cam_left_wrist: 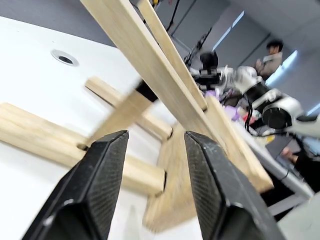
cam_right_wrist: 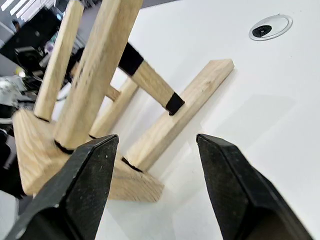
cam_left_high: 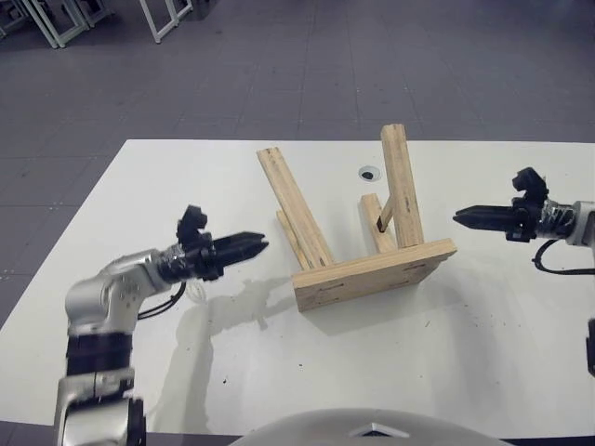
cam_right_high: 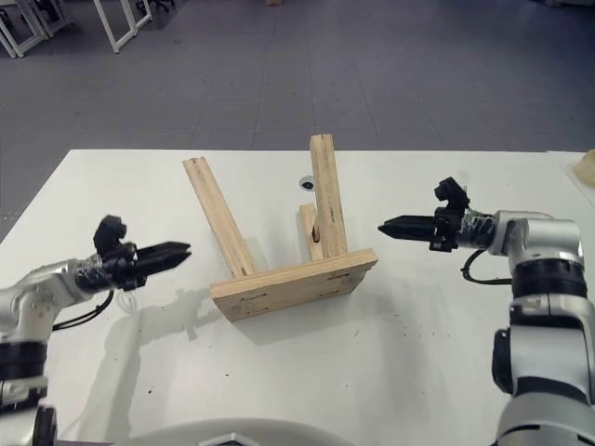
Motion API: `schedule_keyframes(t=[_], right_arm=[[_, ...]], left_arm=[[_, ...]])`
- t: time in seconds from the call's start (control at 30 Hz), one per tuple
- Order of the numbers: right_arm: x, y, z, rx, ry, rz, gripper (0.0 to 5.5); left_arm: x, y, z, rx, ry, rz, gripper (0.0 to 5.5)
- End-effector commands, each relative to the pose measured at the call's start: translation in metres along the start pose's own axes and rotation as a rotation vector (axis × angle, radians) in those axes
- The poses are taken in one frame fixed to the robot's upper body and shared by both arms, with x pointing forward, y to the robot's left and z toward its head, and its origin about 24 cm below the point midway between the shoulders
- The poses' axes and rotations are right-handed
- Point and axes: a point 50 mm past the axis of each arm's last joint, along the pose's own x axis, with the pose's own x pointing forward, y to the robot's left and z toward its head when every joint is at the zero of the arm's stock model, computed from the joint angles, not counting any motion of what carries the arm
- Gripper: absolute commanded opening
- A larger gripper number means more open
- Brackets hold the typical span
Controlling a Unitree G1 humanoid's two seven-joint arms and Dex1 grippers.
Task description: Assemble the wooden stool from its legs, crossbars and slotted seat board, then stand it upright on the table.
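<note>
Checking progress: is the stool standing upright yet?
No, tipped: the stool lies on its side, seat board on edge, two legs slanting upward.

Even, diffuse light from overhead, fairly bright: the white table (cam_left_high: 483, 372) sits close to full white with no hard glare spots, and the floor (cam_left_high: 372, 74) behind it reads a darker grey. Shadows are faint and soft-edged: the left arm throws a pale one onto the table on the robot's left, and in the right wrist view the lowest leg (cam_right_wrist: 195, 100) casts a weak grey patch beside it. In the left wrist view, bright patches (cam_left_wrist: 298, 56) in the room behind clip to white.
</note>
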Motion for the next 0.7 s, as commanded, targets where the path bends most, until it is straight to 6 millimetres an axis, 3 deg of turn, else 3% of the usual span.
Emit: schedule_keyframes(t=[0.03,0.17,0.3,0.53,0.7], right_arm=[[-0.012,0.014,-0.013,-0.18,0.182,-0.001,2.88],[-0.002,0.026,-0.014,-0.291,0.256,0.056,2.88],[0.015,0.031,-0.014,-0.378,0.288,0.084,2.93],[0.05,0.035,-0.001,-0.476,0.256,0.141,2.93],[0.057,0.035,-0.001,-0.507,0.278,0.184,2.73]], left_arm=[[0.001,-0.025,-0.003,0.192,0.102,0.027,2.06],[0.009,-0.034,-0.007,0.277,0.134,0.023,2.06],[0.013,-0.036,-0.015,0.326,0.206,0.033,2.86],[0.031,-0.026,-0.024,0.391,0.3,0.045,2.86],[0.046,-0.019,-0.034,0.397,0.327,0.031,2.87]])
